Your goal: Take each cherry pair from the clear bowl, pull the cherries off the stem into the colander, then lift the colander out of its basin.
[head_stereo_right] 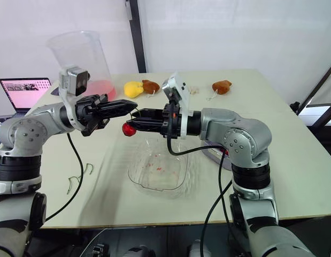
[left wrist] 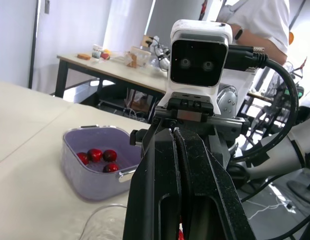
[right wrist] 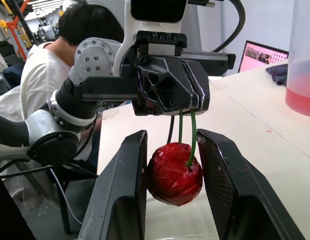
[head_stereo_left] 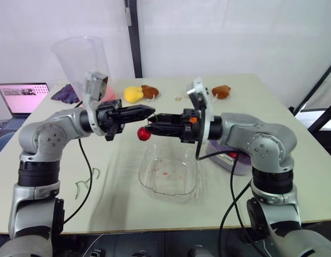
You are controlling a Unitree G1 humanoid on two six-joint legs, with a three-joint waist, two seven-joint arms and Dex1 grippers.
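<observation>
One cherry hangs just above the clear bowl, its stem running straight up into the pinched-shut left gripper, right gripper part open around the cherry, colander lying right of the clear bowl, nearer the right arm.

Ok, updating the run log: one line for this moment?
left gripper: shut on stem | right gripper: part open around cherry | where: above bowl | colander: cherries inside
</observation>
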